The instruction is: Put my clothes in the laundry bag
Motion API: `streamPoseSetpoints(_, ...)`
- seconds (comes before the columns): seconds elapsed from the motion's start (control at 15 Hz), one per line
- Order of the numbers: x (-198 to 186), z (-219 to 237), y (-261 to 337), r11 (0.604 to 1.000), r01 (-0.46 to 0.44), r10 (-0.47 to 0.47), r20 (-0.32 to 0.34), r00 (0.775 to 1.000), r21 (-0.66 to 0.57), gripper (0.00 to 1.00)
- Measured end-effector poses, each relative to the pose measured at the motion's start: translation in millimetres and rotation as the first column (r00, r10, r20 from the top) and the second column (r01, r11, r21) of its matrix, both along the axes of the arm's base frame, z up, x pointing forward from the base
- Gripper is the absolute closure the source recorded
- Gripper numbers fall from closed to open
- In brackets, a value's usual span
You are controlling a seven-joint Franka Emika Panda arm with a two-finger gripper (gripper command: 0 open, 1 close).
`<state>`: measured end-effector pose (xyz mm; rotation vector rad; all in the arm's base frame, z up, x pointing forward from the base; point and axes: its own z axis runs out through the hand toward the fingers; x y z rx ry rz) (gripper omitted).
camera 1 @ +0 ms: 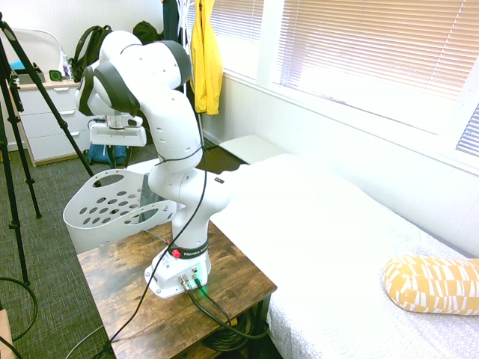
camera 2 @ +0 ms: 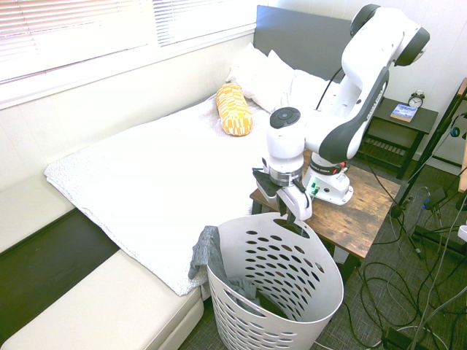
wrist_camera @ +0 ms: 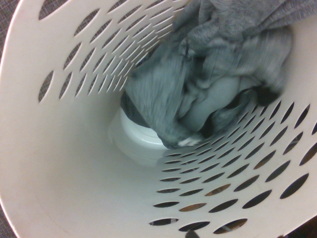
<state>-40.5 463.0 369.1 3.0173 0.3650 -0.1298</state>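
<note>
The white laundry basket (camera 2: 292, 292) with oval holes stands on the floor between the bed and the wooden table; it also shows in the first exterior view (camera 1: 101, 213). The dark grey garment (camera 2: 206, 251) lies inside it, one part draped over the rim on the bed side. From the wrist view, the crumpled garment (wrist_camera: 213, 74) fills one side of the basket (wrist_camera: 74, 163), down to the bottom. My gripper (camera 2: 279, 200) hangs well above the basket's rim on the table side, open, with nothing between its fingers.
The white bed (camera 2: 168, 168) carries a yellow patterned pillow (camera 2: 233, 109). The arm's base sits on the wooden table (camera 1: 232, 280). A yellow jacket (camera 1: 206, 60) hangs by the window. A white dresser (camera 1: 45, 120) and a blue backpack (camera 1: 101, 155) stand behind the basket.
</note>
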Motion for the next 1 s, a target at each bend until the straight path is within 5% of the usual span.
streamPoseSetpoints(0.6, 160.4, -19.6, 33.3, 0.992, 0.120, -0.122, 0.073, 0.990, 0.028, 0.00)
streamPoseSetpoints(0.8, 211.3, -49.4, 50.5, 0.975, 0.220, -0.221, 0.020, 0.975, 0.041, 0.00)
streamPoseSetpoints(1.0, 219.0, -105.2, 97.6, 0.966, 0.256, -0.255, -0.037, 0.966, 0.035, 0.00)
